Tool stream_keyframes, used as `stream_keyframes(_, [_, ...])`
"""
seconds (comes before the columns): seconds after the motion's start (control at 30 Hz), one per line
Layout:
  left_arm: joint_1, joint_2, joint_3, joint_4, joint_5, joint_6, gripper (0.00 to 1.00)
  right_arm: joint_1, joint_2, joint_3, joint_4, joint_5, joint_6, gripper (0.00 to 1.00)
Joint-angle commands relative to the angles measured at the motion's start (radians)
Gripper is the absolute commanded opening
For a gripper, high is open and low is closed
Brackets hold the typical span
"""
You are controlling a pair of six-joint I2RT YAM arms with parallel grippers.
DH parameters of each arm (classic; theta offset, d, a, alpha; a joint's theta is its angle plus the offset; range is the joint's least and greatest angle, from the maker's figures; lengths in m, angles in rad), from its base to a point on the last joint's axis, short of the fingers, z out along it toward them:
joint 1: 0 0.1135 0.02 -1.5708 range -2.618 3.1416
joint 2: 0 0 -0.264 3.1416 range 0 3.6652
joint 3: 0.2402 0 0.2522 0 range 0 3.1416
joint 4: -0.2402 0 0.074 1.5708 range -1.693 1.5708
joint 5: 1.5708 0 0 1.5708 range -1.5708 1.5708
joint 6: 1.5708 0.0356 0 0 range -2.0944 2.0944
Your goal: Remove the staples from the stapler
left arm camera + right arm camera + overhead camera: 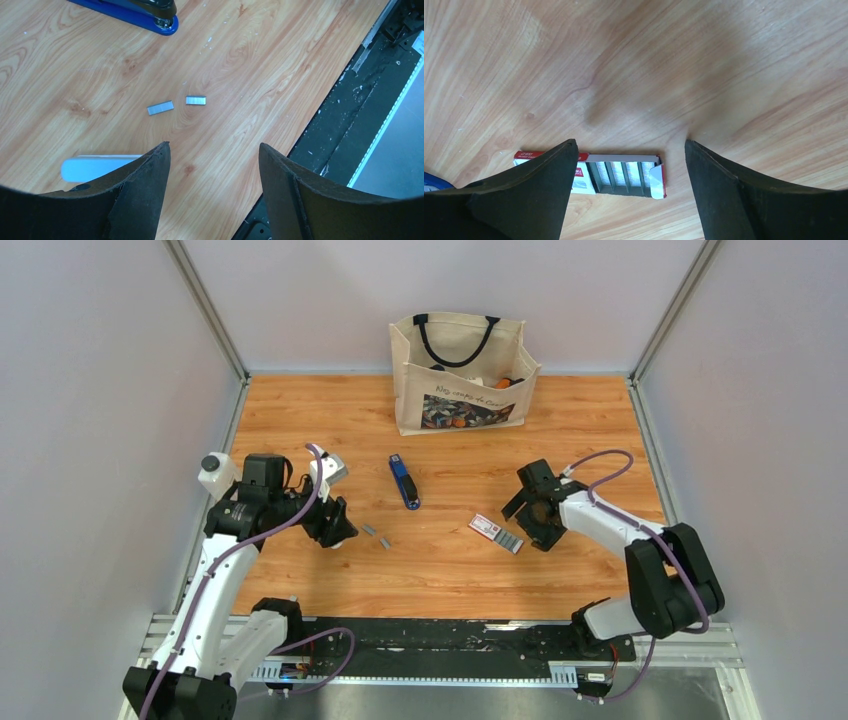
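Left wrist shows our left gripper (214, 146) open and empty near two loose staples (160, 107), so we should lift clear without nudging them.

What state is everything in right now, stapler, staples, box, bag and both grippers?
stapler, lying flat, looks closed, untouched
staples, two short strips loose on the table, apart
staple box, flat, tray slid out, staples showing
tote bag, upright, top open
white tool, lying flat, partly hidden
left gripper, open, empty
right gripper, open, empty, above the staple box
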Motion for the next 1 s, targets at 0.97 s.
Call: stream_keyframes(0.97, [0.004,-0.057,-0.02,0.055,0.043,0.001,0.74,0.165,0.235,0.185,-0.123,-0.008,0.115,0.87])
